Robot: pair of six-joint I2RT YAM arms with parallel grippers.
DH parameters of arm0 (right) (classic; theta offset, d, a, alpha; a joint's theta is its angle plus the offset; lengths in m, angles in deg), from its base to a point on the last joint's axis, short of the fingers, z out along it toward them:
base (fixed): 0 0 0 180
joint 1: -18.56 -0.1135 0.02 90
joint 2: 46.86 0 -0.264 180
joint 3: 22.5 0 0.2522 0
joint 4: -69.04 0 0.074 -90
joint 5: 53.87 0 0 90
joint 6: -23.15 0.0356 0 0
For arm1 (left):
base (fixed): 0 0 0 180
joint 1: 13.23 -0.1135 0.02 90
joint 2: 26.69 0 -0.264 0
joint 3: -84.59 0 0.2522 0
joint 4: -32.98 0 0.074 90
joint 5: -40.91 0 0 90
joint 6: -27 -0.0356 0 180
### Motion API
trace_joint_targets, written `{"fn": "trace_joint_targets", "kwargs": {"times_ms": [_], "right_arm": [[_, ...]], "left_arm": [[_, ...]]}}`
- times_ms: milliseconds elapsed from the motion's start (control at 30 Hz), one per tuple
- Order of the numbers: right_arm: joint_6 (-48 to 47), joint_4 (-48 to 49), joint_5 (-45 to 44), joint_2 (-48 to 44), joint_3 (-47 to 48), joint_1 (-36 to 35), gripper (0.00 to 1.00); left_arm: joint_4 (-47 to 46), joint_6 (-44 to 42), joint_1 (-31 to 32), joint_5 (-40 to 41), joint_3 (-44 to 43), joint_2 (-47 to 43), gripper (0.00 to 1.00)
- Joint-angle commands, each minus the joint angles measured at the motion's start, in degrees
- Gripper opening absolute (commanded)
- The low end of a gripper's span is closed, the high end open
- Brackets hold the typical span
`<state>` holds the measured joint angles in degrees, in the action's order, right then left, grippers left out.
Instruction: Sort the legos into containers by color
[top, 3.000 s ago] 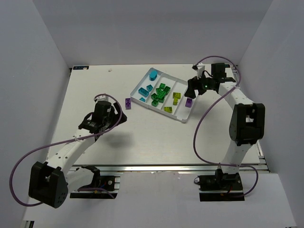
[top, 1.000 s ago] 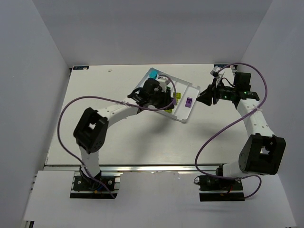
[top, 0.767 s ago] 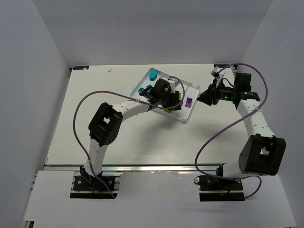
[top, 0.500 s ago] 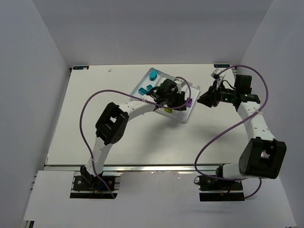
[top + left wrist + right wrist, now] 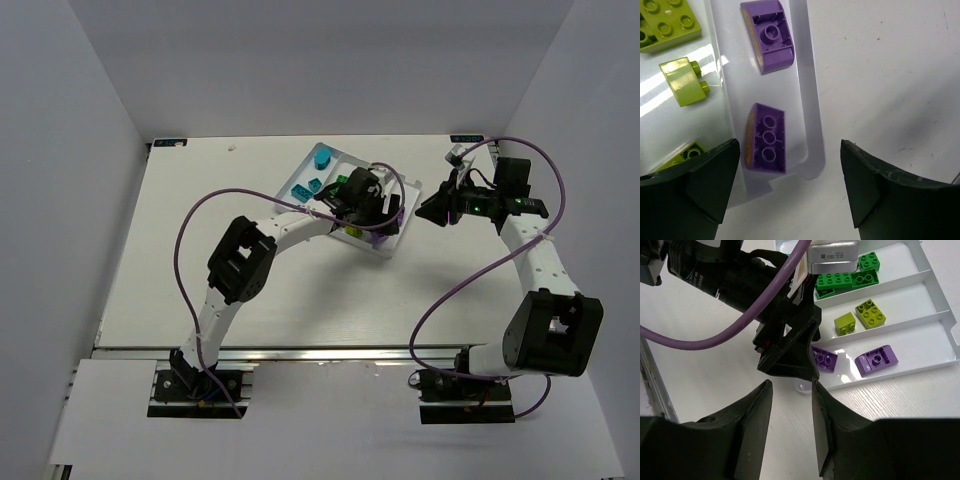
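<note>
My left gripper (image 5: pixel 388 215) hangs open over the near right corner of the white tray (image 5: pixel 405 183), nothing in its jaws (image 5: pixel 789 145). Just below it a purple brick (image 5: pixel 765 138) lies upside down in the end compartment, a second purple brick (image 5: pixel 769 35) farther along. Yellow-green bricks (image 5: pixel 685 80) fill the neighbouring compartment, green ones (image 5: pixel 845 280) the one after, and cyan ones (image 5: pixel 321 157) the far-left one. My right gripper (image 5: pixel 420 212) hovers right of the tray, its fingers (image 5: pixel 791 385) apart and empty, pointing at the left gripper (image 5: pixel 790 355).
The tray's outer wall (image 5: pixel 807 100) borders bare white table (image 5: pixel 890 75) to the right. The left arm's purple cable (image 5: pixel 200 215) loops over the table's middle. The right arm's cable (image 5: pixel 440 290) arcs over the table's right side.
The left arm swept right across the tray to its end compartment and its jaws opened, leaving the purple brick lying there. The right gripper drew back up and right from the tray's right end.
</note>
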<state>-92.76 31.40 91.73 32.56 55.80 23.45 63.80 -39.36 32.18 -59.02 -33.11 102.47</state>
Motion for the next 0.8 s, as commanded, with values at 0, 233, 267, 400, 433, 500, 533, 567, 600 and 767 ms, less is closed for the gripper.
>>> {"fn": "trace_joint_targets", "kwargs": {"times_ms": [0, 233, 267, 400, 433, 500, 533, 567, 600, 767], "right_arm": [[-0.5, -0.4, 0.0, -1.0, 0.7, 0.3, 0.43], [-1.0, -1.3, -3.9, -2.2, 1.6, 0.3, 0.89], [-0.3, -1.0, -5.0, -2.4, 1.6, 0.2, 0.89], [6.4, 2.8, -10.7, -4.4, 0.9, 0.3, 0.89], [8.3, 4.1, -12.5, -4.6, 0.7, 0.3, 0.89], [11.5, 4.8, -17.1, -4.8, 0.5, 0.4, 0.89], [12.3, 4.5, -18.0, -4.6, 0.9, 0.4, 0.89], [13.0, 4.0, -18.7, -4.4, 1.6, 0.4, 0.89], [13.6, 3.5, -19.8, -4.0, 1.9, 0.4, 0.89], [17.7, 2.3, -23.8, -3.7, 3.2, 0.3, 0.89]], "left_arm": [[1.0, -0.1, 0.2, 2.9, -3.2, -2.3, 0.91], [1.5, 0.3, 0.0, 8.6, 3.4, -13.0, 0.94], [1.5, 0.4, -0.1, 9.1, 5.2, -14.8, 0.95], [-0.2, 2.5, -1.0, 13.7, 16.8, -25.1, 0.98], [-0.5, 3.5, -1.2, 15.2, 19.4, -29.5, 0.98], [-1.3, 4.7, -1.8, 16.5, 26.5, -34.0, 0.98], [-1.4, 5.9, -1.9, 18.5, 28.7, -38.2, 0.98], [-1.6, 6.3, -2.1, 19.5, 32.7, -40.3, 0.98], [-1.9, 6.9, -2.4, 20.5, 34.4, -42.3, 0.98], [-1.7, 9.1, -3.9, 25.8, 41.6, -53.6, 0.98]]}}
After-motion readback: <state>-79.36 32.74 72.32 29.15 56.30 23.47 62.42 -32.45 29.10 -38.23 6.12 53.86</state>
